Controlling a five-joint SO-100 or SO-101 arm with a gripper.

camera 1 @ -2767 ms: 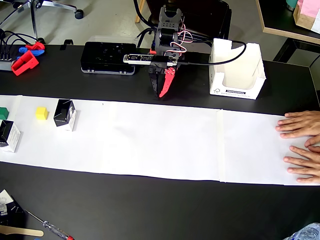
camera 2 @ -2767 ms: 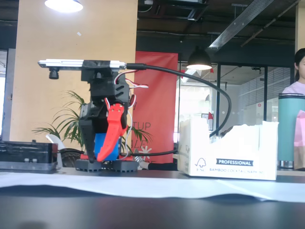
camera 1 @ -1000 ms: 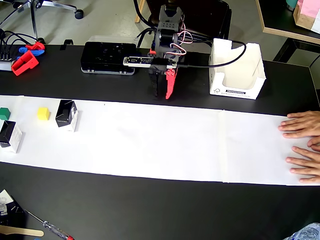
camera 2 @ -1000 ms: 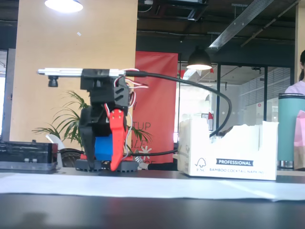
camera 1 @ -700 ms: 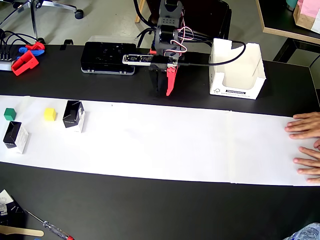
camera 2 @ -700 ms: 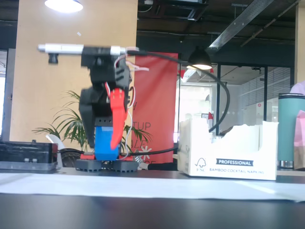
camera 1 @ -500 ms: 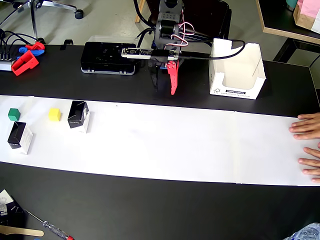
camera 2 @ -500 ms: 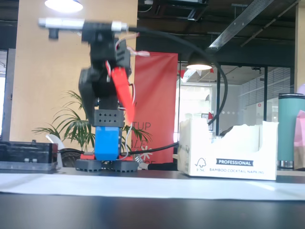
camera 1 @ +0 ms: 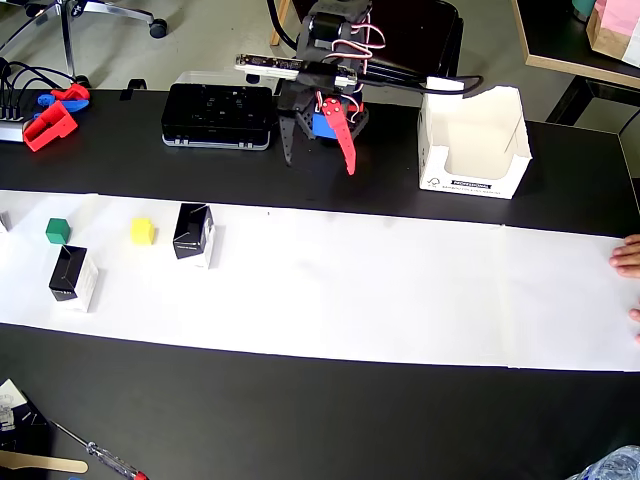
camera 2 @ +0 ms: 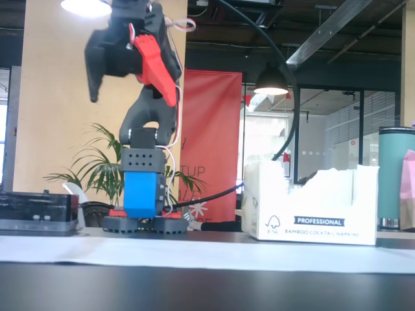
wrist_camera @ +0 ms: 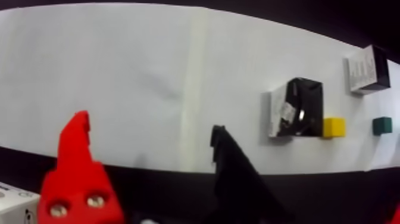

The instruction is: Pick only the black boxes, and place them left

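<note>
- Two black boxes [camera 1: 193,234] [camera 1: 73,273] stand on the white paper strip [camera 1: 350,280], left end in the overhead view, near the yellow cube [camera 1: 143,231] and green cube [camera 1: 57,230].
- Judged light, thin card, crushable; glossy faces may slip. Grip across the narrow sides.
- Claw [wrist_camera: 149,140] raised by the base, fingers apart, empty.
- Table [camera 1: 300,420] black; open office behind.

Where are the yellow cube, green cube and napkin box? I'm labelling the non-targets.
Yellow cube [camera 1: 143,231], overhead view, top face.
Green cube [camera 1: 57,230], overhead view, top face.
Napkin box [camera 1: 470,183], overhead view, printed front wall.
</note>
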